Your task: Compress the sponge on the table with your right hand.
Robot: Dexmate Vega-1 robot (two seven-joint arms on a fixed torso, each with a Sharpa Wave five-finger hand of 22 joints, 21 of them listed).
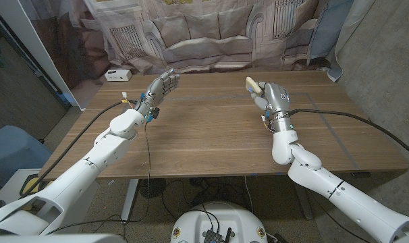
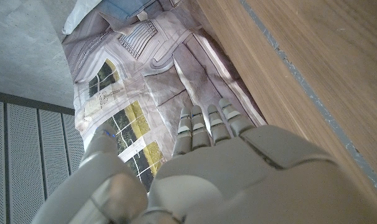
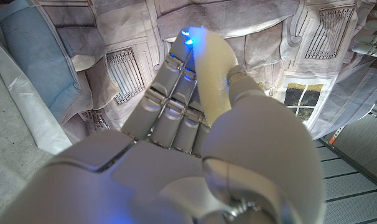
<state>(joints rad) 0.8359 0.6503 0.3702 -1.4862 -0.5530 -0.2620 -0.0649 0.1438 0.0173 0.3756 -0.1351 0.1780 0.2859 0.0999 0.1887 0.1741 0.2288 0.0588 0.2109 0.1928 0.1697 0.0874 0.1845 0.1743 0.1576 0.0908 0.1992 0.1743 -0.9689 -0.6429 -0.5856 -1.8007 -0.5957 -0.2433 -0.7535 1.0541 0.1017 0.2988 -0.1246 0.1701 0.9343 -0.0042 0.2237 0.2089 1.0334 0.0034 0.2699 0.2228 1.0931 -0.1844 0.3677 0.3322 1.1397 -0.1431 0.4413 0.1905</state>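
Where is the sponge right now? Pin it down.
The pale sponge is in the right hand, on the right of the head view toward the table's far edge. The right wrist view shows it gripped between the fingers and thumb.

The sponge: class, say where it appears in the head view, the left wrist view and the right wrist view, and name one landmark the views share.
Head view: the sponge sits right of centre, held in the right hand above the table.
Left wrist view: I cannot find it there.
Right wrist view: the sponge is upper centre, between the fingers and thumb.
Shared landmark: the printed backdrop cloth.
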